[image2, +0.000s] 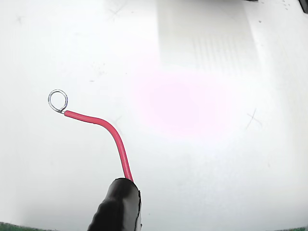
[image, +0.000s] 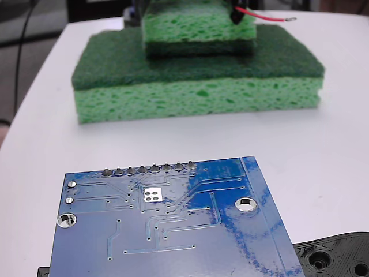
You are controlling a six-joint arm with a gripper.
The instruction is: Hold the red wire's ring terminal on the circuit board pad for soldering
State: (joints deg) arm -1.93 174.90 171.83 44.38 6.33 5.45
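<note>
- The board (image: 167, 225) lies flat on the white surface (image: 323, 144) at the front of the fixed view, blue side up, with a black part (image: 337, 257) beside its right corner.
- The pad (image: 153, 194), a small silver square with four dark holes, sits just below the row of pins (image: 149, 169) and well apart from the two mounting holes (image: 247, 204).
- The wire (image: 260, 15) is far back in that view, in front of the upper of two stacked green sponges (image: 196, 75). It juts to the right from a black sleeve (image: 238, 14), and its ring (image: 292, 19) hangs clear of everything.
- The wrist view shows the wire (image2: 108, 132) curving up and left out of the sleeve (image2: 118, 207) to the ring (image2: 57, 100), over bare surface. No board appears there.
- The fingers themselves do not show in either view, so I cannot tell how far open they are or how they grip. The wire seems carried by its sleeved end.
- My judgement: the step in hand is the approach, and the task is at its start, with the ring well apart from the pad.
- To do it well, bring the wire over the lower sponge without catching it, then come down with the ring flat and centred on the silver square.
- The wire is thin and bent, so the ring may sit off the sleeve's line. Aim by the ring, not the sleeve.
- Keep clear of the pins and press lightly, since the wire will likely flex and slide.
</note>
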